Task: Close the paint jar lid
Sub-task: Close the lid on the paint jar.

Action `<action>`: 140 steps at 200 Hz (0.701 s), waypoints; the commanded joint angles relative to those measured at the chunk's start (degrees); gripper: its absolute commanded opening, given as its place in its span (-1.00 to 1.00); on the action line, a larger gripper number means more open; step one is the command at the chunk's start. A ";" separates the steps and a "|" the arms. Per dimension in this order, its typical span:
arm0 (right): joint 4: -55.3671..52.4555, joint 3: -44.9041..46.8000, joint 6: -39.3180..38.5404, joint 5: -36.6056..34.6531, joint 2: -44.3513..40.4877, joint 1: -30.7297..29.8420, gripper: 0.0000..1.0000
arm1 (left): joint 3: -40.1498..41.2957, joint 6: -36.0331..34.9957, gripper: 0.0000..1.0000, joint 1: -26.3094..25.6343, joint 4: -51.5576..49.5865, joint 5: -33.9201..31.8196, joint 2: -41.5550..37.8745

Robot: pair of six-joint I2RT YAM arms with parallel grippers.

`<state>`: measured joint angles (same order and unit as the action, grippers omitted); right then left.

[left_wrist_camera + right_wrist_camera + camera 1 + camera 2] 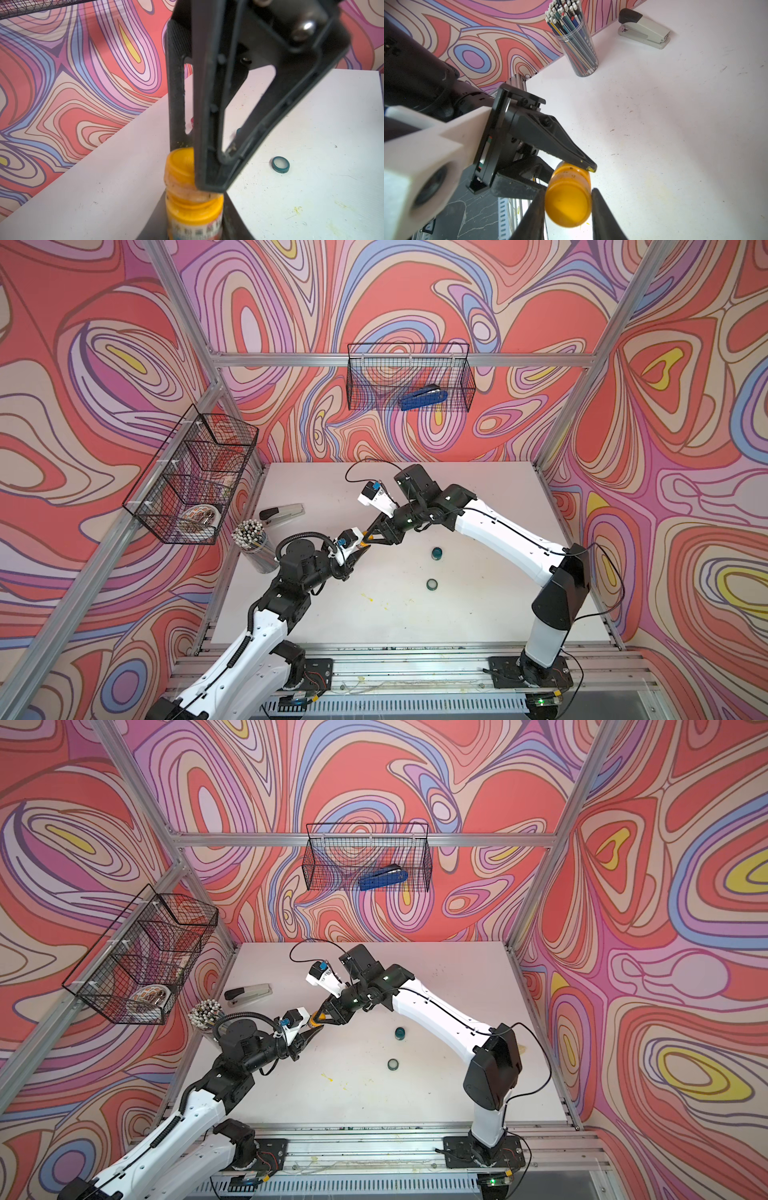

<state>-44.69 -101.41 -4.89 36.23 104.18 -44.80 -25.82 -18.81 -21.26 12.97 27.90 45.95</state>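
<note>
A small yellow paint jar [194,216] with a printed label is held in mid-air over the left half of the white table [478,614]. My left gripper [194,230] is shut on its body. The yellow lid [568,205] sits over the jar's mouth, with the threaded neck showing below it. My right gripper [568,209] is shut on the lid, one finger on each side. In both top views the two grippers meet tip to tip at the jar [365,545] [316,1026], the left gripper [358,551] from the front left and the right gripper [370,540] from the right.
A teal jar [437,552] and a loose teal lid [432,584] stand on the table right of the grippers. A cup of pencils [253,545] and a grey stapler [281,513] are at the left. Wire baskets [409,377] [191,477] hang on the walls.
</note>
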 commanded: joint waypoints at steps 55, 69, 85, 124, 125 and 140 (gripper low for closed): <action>-9.20 -1.28 -4.92 5.24 4.21 -1.53 -0.45 | -3.26 -1.31 -0.53 -0.09 5.87 9.51 0.73; -9.97 -1.73 -5.80 5.45 4.44 -1.66 -0.44 | -5.37 -1.67 -0.52 -0.10 5.31 9.80 1.13; -11.21 -2.49 -6.67 5.26 4.89 -1.90 -0.44 | -5.94 -2.06 -0.53 0.01 4.71 10.41 1.62; -10.42 -2.03 -6.07 4.70 4.90 -2.31 -0.43 | -5.93 -2.35 -0.53 0.09 6.16 7.89 2.00; -10.33 -1.95 -6.00 4.72 4.90 -2.27 -0.42 | -5.87 -2.36 -0.53 0.08 6.31 7.75 1.97; -8.49 -0.60 -4.54 5.81 4.57 -2.26 -0.43 | -5.30 -1.93 -0.53 0.08 8.67 5.11 1.56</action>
<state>-52.34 -104.29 -10.63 37.17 106.67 -44.60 -27.14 -19.77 -20.95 8.67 33.69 48.64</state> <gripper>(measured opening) 0.349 0.328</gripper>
